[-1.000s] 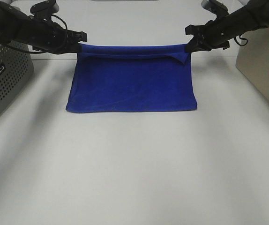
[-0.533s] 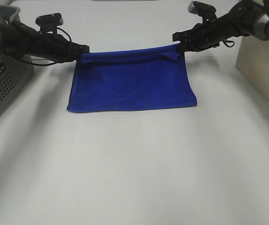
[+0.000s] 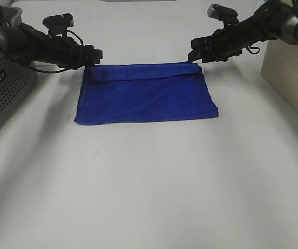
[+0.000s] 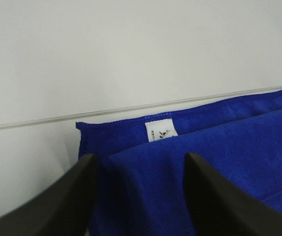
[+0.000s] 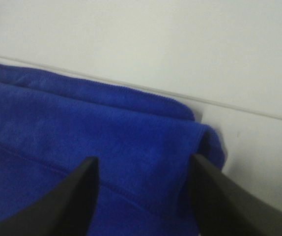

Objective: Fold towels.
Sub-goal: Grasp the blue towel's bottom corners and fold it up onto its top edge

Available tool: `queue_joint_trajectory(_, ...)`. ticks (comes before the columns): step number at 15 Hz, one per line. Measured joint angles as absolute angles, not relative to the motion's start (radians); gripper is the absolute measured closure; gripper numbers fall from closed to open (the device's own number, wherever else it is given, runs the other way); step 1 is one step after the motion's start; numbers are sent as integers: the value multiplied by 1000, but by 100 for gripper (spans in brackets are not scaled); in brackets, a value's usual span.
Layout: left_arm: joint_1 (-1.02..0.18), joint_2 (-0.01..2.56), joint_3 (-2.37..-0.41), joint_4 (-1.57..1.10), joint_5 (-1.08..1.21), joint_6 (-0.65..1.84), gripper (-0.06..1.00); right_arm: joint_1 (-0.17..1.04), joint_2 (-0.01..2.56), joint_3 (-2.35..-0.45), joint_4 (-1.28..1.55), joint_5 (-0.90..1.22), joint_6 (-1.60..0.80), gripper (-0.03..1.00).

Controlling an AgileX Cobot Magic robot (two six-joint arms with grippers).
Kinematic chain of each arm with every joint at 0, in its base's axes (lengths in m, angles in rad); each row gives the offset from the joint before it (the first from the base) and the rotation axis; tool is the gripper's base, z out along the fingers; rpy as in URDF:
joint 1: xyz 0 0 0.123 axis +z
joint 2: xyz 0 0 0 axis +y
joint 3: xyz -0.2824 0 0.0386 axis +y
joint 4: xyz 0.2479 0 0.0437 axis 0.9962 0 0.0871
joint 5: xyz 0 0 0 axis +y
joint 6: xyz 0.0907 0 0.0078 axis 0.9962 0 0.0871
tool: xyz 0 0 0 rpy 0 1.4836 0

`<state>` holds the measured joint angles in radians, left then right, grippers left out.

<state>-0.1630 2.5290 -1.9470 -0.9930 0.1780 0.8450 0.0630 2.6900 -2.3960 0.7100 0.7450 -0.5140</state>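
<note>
Blue towel [image 3: 146, 93] lying folded and flat on the white tabletop [image 3: 149, 181], towards its far side; the upper layer's stitched edge stops just short of the towel's far edge. The left end effector [image 3: 97, 55] and the right end effector [image 3: 194, 51] sit at the two far corners. Each has its fingers spread and grips nothing, with cloth visible between them. A small white tag [image 4: 159, 131] lies near the far left corner.

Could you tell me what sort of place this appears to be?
Probably a robotics lab bench: a plain white table, a perforated grey metal bin at one side, and a single blue towel laid out.
</note>
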Motion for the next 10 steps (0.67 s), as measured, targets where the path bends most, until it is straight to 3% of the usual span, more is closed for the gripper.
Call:
queue_joint_trajectory(1,-163,2525,-1947,-993,174,842,29,63,2690,-2396,699,779,-514,33)
queue_joint_trajectory(3,-159,2494,-1947,-989,209,835,26,63,2666,-2396,624,893,-486,27)
queue_joint_trajectory(7,-118,2442,-1951,-898,505,575,26,62,2603,-2399,483,1171,-301,26)
queue_joint_trajectory(10,-90,2442,-1951,-697,713,273,26,62,2599,-2399,437,1209,-199,26)
